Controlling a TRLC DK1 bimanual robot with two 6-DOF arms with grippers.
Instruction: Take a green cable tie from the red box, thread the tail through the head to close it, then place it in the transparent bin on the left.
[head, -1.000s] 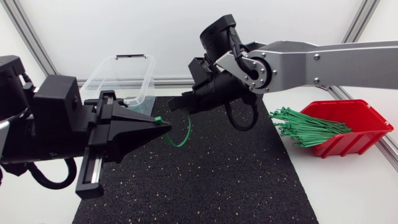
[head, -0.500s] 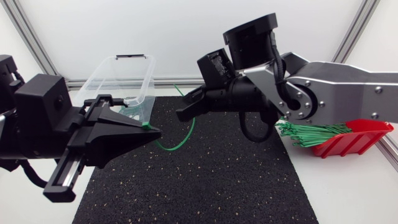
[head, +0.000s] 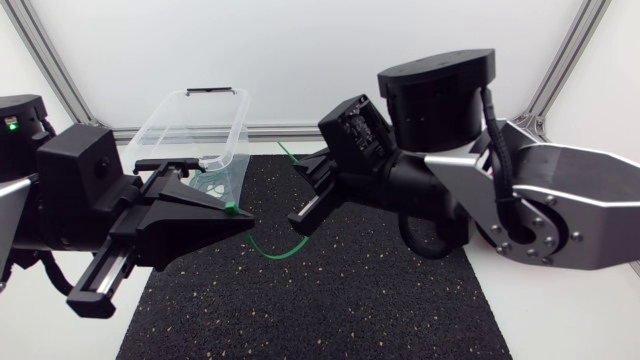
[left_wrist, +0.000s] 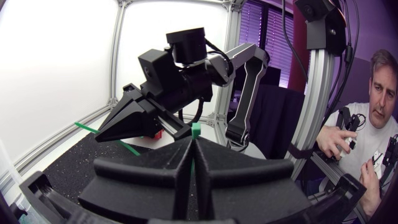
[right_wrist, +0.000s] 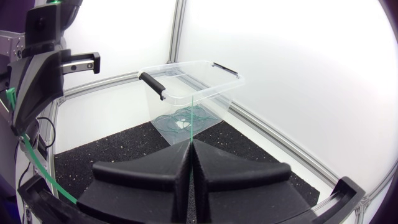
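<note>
A green cable tie (head: 272, 249) hangs in a loop over the black mat between my two grippers. My left gripper (head: 243, 212) is shut on its head end; the green head (left_wrist: 196, 129) pokes up between the closed fingers. My right gripper (head: 298, 222) faces it from the right and is shut on the strap, whose thin tail (right_wrist: 194, 118) rises from the fingertips. The tail end (head: 284, 149) sticks up behind the right gripper. The transparent bin (head: 170, 125) stands at the back left with several closed green ties (right_wrist: 180, 121) inside. My right arm hides the red box.
A black speckled mat (head: 330, 310) covers the middle of the table. Metal frame rails (head: 60, 75) run along the back and sides. My right arm's large wrist (head: 520, 200) fills the right half of the head view.
My right arm has swung forward and higher, turning its wrist and covering the red box. The tie's loop has dropped toward the mat. My left gripper has shifted slightly with the head.
</note>
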